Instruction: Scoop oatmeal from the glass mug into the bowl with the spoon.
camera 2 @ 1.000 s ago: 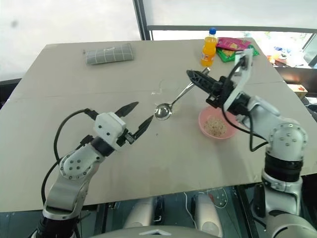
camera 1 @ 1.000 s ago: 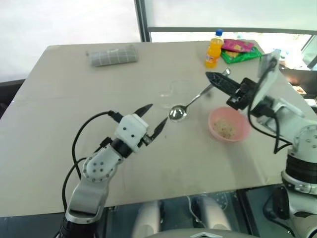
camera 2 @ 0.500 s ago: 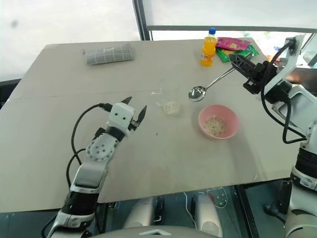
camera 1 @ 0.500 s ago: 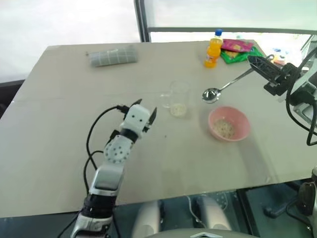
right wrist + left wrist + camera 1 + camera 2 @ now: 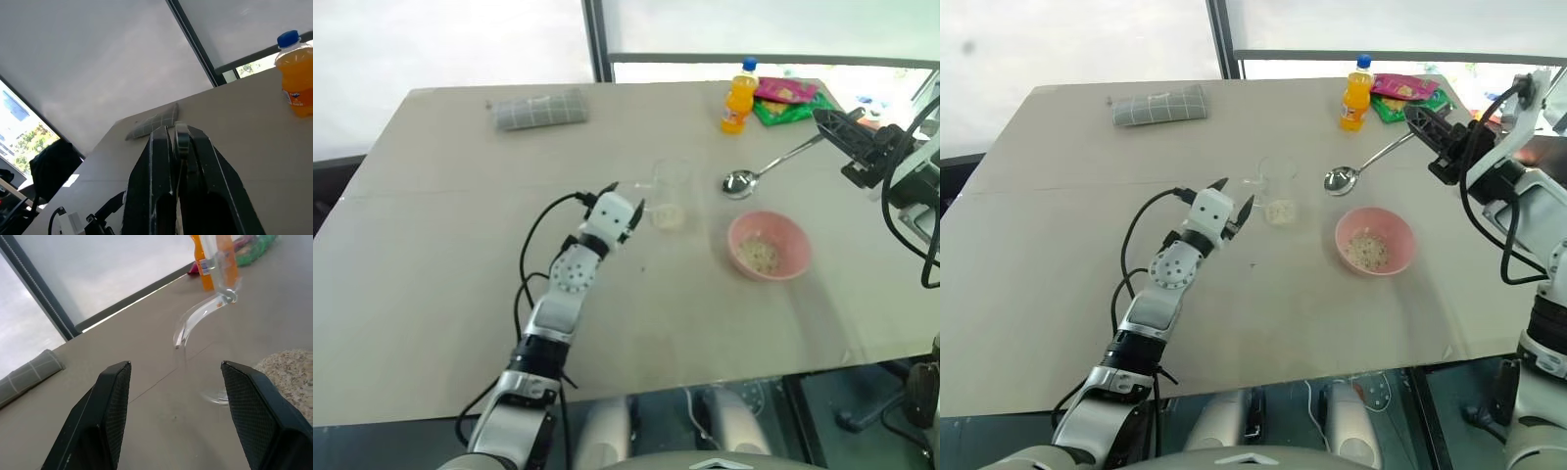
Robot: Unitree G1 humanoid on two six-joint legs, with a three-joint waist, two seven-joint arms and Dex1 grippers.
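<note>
Your left gripper (image 5: 1232,201), jaws spread, sits just left of the glass mug (image 5: 1278,194), handle facing it; right gripper (image 5: 1427,128) pinches the spoon (image 5: 1356,168), upper right.

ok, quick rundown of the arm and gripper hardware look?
Both arms are silver-grey jointed segments with round, bolt-dotted joint housings and loose black cables looping outside. The left gripper has a white boxy wrist block and two black tapered fingers with fine cross-hatched inner pads. The right gripper has the same black pointed fingers on a black mount, backed by a white bracket.
</note>
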